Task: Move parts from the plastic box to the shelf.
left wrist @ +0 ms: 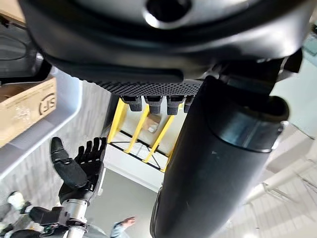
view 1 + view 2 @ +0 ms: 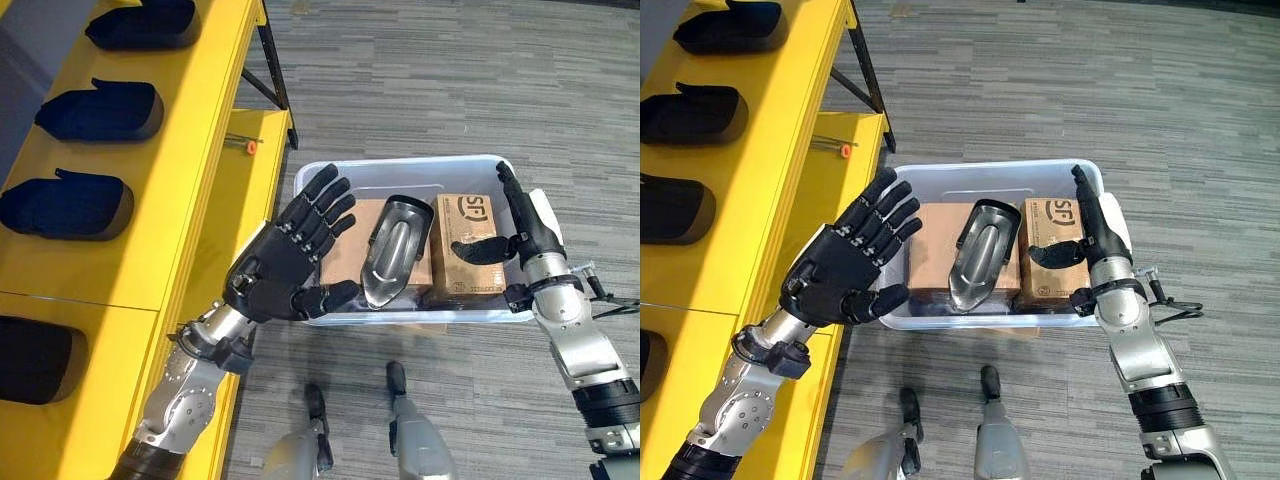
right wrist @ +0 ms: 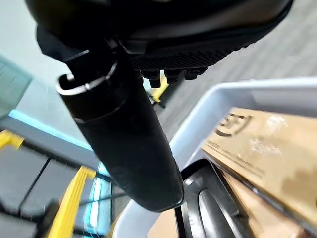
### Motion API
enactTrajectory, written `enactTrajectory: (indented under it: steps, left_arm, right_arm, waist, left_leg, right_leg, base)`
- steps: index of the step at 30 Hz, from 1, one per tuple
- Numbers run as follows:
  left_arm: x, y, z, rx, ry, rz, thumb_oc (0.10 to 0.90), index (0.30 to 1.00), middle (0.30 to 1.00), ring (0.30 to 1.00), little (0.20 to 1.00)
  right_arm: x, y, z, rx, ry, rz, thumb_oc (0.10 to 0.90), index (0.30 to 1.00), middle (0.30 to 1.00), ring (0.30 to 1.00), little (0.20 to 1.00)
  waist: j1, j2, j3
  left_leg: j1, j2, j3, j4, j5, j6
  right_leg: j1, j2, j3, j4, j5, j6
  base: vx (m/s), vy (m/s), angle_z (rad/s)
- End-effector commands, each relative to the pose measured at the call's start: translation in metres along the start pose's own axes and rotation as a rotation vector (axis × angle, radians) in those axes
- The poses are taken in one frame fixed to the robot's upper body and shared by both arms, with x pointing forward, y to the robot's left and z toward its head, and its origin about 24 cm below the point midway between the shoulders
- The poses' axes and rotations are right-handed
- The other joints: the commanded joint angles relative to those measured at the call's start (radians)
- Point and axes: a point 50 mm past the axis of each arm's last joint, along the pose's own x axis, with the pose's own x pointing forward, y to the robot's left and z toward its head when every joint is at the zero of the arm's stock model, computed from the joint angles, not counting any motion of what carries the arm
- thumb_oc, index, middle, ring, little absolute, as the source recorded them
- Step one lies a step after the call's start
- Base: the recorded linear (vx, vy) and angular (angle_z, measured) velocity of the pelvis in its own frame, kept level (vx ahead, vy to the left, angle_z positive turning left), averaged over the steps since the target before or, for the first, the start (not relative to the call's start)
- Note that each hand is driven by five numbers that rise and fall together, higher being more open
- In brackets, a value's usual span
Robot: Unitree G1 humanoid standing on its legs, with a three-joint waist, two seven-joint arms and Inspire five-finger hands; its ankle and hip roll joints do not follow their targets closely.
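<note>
Left eye view: plastic box [image 2: 470,168] holds cardboard boxes [image 2: 468,250] and, seemingly, a metal part [image 2: 392,250]; each robot hand [image 2: 295,255] [image 2: 520,225] spread wide.

Plastic box [image 2: 310,180] top open betw. both hands; metal part [image 2: 392,250] + cardboard boxes [image 2: 468,248] crowd inside.

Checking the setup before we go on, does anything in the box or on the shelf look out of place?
One thing: a small orange-tipped tool lies loose on the lower yellow shelf, below the one with the dark parts. In the plastic box, the metal part leans tilted across the cardboard boxes.
</note>
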Motion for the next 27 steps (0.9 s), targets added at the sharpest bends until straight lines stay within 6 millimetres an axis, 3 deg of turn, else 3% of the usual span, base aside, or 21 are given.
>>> enactTrajectory:
  steps: [1, 7, 12, 18, 23, 27]
  left_arm:
    - [0.023, -0.029, 0.029, 0.063, -0.197, -0.172, 0.9, 1.0, 1.0, 1.0, 1.0]
    - [0.026, -0.03, 0.024, 0.048, -0.205, -0.154, 0.9, 1.0, 1.0, 1.0, 1.0]
    - [0.026, -0.03, 0.019, 0.045, -0.193, -0.143, 0.9, 1.0, 1.0, 1.0, 1.0]
    - [0.023, -0.029, 0.015, 0.042, -0.184, -0.124, 0.9, 1.0, 1.0, 1.0, 1.0]
    - [0.023, -0.029, 0.012, 0.047, -0.181, -0.112, 0.9, 1.0, 1.0, 1.0, 1.0]
    - [0.023, -0.031, 0.012, 0.058, -0.189, -0.115, 0.9, 1.0, 1.0, 1.0, 1.0]
  right_arm:
    - [0.016, -0.019, 0.077, 0.246, -0.305, -0.141, 0.9, 1.0, 1.0, 1.0, 1.0]
    - [0.019, 0.011, 0.103, 0.553, -0.312, -0.032, 0.9, 1.0, 1.0, 1.0, 1.0]
    - [0.018, 0.03, 0.11, 0.723, -0.261, 0.034, 0.9, 1.0, 1.0, 1.0, 1.0]
    - [0.011, 0.056, 0.112, 0.929, -0.211, 0.093, 0.9, 1.0, 1.0, 1.0, 1.0]
    - [0.006, 0.07, 0.109, 0.963, -0.169, 0.103, 0.9, 1.0, 1.0, 1.0, 1.0]
    - [0.005, 0.082, 0.093, 0.956, -0.088, 0.057, 0.9, 1.0, 1.0, 1.0, 1.0]
  waist:
    - [0.004, 0.022, -0.081]
    - [0.002, 0.054, -0.092]
    - [0.009, 0.058, -0.108]
    - [0.017, 0.059, -0.122]
    - [0.018, 0.061, -0.128]
    - [0.02, 0.064, -0.128]
  left_leg:
    - [-0.013, 0.155, 0.016, 0.067, -0.093, -0.04]
    - [0.01, 0.14, 0.023, 0.057, -0.091, -0.04]
    - [0.022, 0.139, 0.025, 0.056, -0.09, -0.041]
    - [0.037, 0.134, 0.022, 0.068, -0.099, -0.037]
    - [0.042, 0.129, 0.023, 0.073, -0.105, -0.034]
    - [0.04, 0.118, 0.021, 0.088, -0.115, -0.028]
  right_leg:
    - [-0.063, -0.087, -0.015, 0.193, -0.175, 0.05]
    - [-0.046, -0.089, -0.001, 0.19, -0.182, 0.046]
    - [-0.029, -0.092, -0.001, 0.186, -0.184, 0.047]
    - [-0.011, -0.092, 0.005, 0.188, -0.186, 0.049]
    - [-0.004, -0.094, 0.007, 0.187, -0.186, 0.052]
    - [-0.001, -0.098, 0.014, 0.188, -0.184, 0.056]
  base:
    - [-0.01, 0.045, -0.08]
    - [0.03, 0.06, -0.1]
    - [0.05, 0.007, -0.01]
    - [0.04, -0.006, 0.0]
    - [0.04, 0.019, -0.01]
    - [0.04, 0.045, 0.0]
